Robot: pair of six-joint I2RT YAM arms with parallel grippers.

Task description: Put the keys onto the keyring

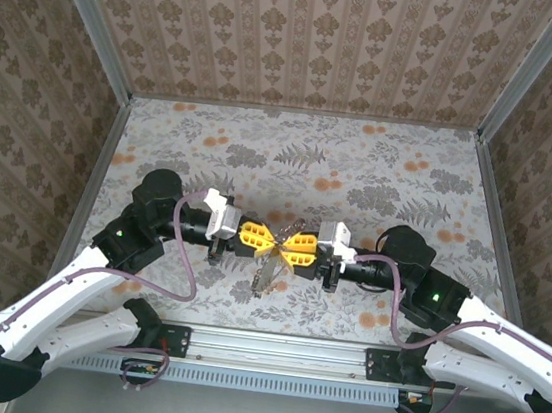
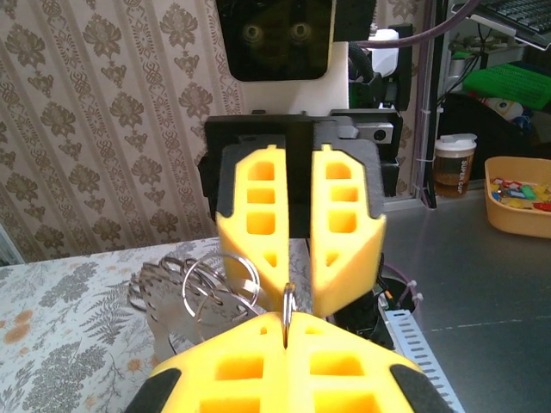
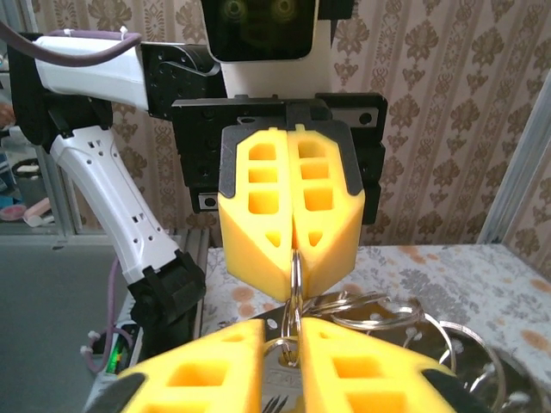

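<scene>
1. The keyring (image 2: 288, 303) is a thin silvery split ring standing edge-on between the two sets of fingertips, off the table (image 1: 361, 167).
2. The left gripper (image 3: 294, 258) is closed on the keyring's rim. The right gripper (image 2: 301, 277) faces it tip to tip, its jaws nearly together around the same ring. I cannot tell whether they actually clamp it.
3. The keys (image 1: 262, 271) hang just beneath the meeting grippers as a flat pale metal cluster, along with several spare rings (image 2: 219, 280) looped beside the left gripper's tips.
4. Handling, as I judge it: the ring is light, stiff and springy, and slick against the pads (a rim pinch like this could twist or slip). It is best held across the wire, away from the split end.
5. The keys look rigid and free to swing, so the bow is the part to take.
6. The dangling rings crowd the fingertips and may snag. The patterned walls stand well apart from both grippers.
</scene>
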